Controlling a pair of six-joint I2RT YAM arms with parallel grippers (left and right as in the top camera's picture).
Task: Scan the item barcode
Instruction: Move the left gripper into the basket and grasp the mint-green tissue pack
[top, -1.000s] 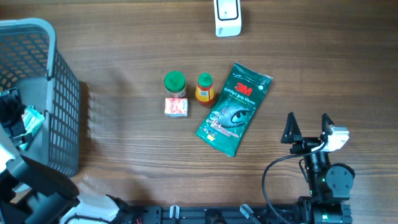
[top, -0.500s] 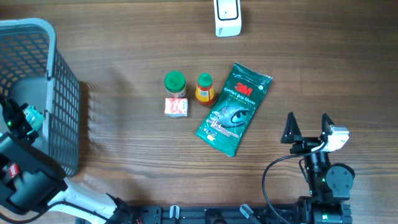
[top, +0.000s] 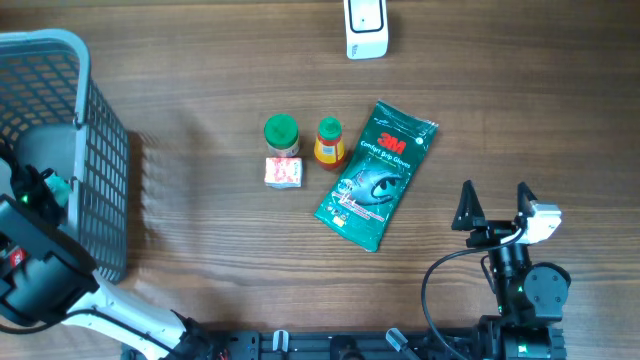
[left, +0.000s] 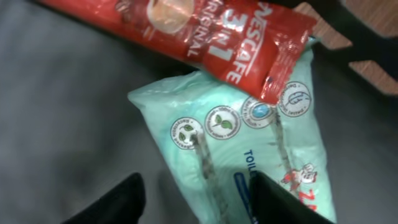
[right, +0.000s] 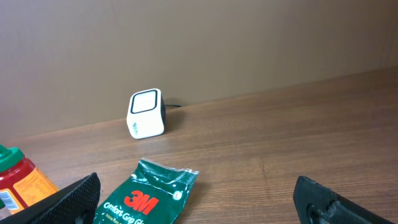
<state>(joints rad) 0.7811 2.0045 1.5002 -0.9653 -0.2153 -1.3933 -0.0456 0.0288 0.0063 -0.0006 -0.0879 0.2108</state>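
Left wrist view puts you right over a mint-green soft pack (left: 249, 137) lying on the grey floor of the basket (top: 100, 170), with a red Nescafe 3-in-1 sachet (left: 205, 37) laid across its upper end. Your left gripper (left: 198, 193) has its two dark fingers spread apart at the bottom of the frame: the right-hand finger overlaps the pack itself, while the left-hand one shows a strip of basket floor between it and the pack, so nothing is pinched. In the overhead view that arm sits inside the basket at the left edge of the frame. Your right gripper (top: 494, 195) waits at the lower right with its fingers spread wide and nothing between them. At the middle of the table (top: 200, 90) you have a green-lidded jar (top: 281, 133), an orange bottle (top: 329, 141) just beside it, a small red-and-white box (top: 283, 172) below the jar, and a green 3M glove packet (top: 377, 174) lying slantwise to their right. The white scanner (top: 366, 28) stands at the top centre, well apart from them.
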